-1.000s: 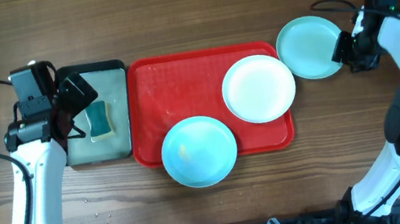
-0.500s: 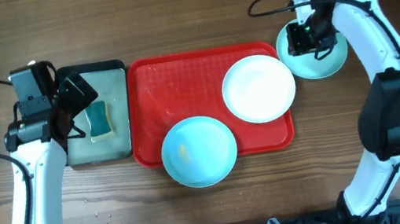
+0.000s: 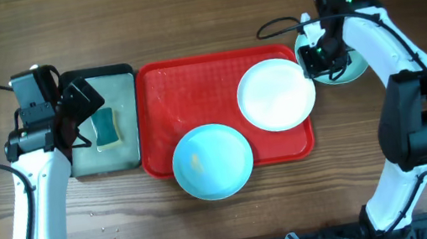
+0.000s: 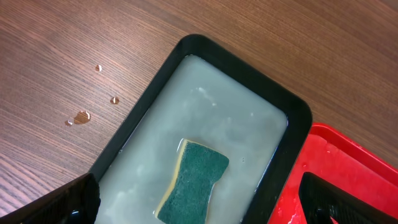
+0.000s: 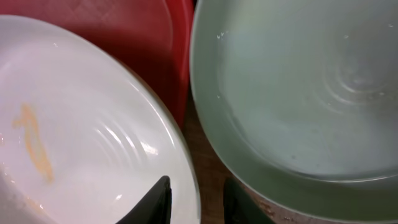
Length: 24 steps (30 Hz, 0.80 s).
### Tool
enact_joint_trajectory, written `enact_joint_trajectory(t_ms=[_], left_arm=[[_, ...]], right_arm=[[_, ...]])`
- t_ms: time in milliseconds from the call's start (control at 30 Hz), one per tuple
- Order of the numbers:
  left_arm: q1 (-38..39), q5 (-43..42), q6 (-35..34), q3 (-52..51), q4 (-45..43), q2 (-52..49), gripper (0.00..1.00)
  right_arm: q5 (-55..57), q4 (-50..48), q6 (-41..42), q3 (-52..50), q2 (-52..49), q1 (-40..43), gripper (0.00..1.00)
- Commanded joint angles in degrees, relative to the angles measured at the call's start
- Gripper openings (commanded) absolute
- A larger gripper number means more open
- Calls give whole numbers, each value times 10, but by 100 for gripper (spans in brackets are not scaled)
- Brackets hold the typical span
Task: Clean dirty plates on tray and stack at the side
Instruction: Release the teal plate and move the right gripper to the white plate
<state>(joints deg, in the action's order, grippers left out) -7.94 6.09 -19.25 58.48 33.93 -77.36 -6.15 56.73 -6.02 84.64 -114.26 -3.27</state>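
The red tray [image 3: 191, 80] holds a white plate [image 3: 276, 94] at its right end, marked by an orange smear [image 5: 31, 140]. An aqua plate [image 3: 212, 161] overhangs the tray's front rim. A second aqua plate [image 3: 348, 70] lies on the table just right of the tray, partly under my right arm. My right gripper [image 3: 312, 60] [image 5: 196, 190] is low between these two plates. Its jaws are narrow but open, one finger [image 5: 158, 199] inside the white plate's rim and the other outside it. My left gripper [image 3: 85, 113] [image 4: 205, 208] hangs wide open over the sponge [image 4: 193, 180].
A black-rimmed grey-green tray [image 3: 120, 87] of cloudy water holds the green and yellow sponge [image 3: 104, 127], left of the red tray. Water drops [image 4: 81, 116] lie on the wood beside it. A cable [image 3: 276, 25] loops behind the right arm.
My right arm has swung left, from the far side of the table-side aqua plate to the gap beside the white plate. Its jaws have narrowed. The left arm has not moved.
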Motion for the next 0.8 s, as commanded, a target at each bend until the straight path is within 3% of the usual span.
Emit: enact_joint_trajectory(t_ms=[0,333,400,533,767], left_arm=[[-3,-5,-7,6,0,-3,100],[-3,-5,-7,6,0,-3,100],[-3,-5,-7,6,0,-3,100],[-3,-5,-7,6,0,-3,100],[-3,-5,-7,6,0,-3,100]], right_arm=[[-11,-21,-16,-18,-9,-14,28],[25,-40,-15,-26,-9,-14,4],[18,-54,-5,-26,-9,-14,4],[-81,-97,126,-27,-9,-18,4],[-87,-166,125,-27,-9,-91,4]])
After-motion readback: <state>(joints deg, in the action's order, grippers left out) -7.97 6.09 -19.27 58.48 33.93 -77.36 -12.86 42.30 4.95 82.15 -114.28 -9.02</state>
